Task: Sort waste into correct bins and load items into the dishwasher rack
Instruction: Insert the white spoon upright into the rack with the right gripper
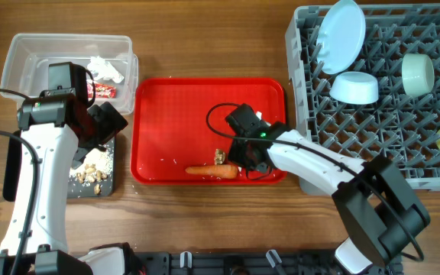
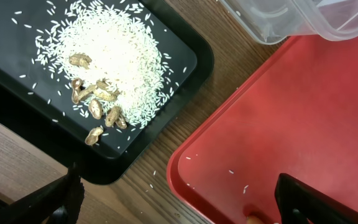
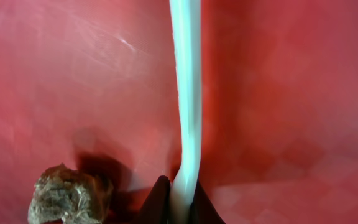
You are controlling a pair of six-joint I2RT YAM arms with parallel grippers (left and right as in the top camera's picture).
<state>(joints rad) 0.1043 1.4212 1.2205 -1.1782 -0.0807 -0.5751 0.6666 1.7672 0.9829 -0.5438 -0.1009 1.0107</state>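
Pinching the white plastic spoon [image 3: 186, 93] by its handle, the right gripper [image 3: 178, 202] is clamped low over the red tray [image 3: 291, 93], toward its near right part. The handle runs straight away from the fingertips. A brown food scrap [image 3: 67, 193] lies just beside them. The left gripper [image 2: 179, 202] hangs spread apart just left of the red tray.

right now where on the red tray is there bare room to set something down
The red tray is mostly bare across its left and back, from the left rim to the right gripper. Its front right is crowded: carrot, brown scrap, and the gripper shut on the white spoon.
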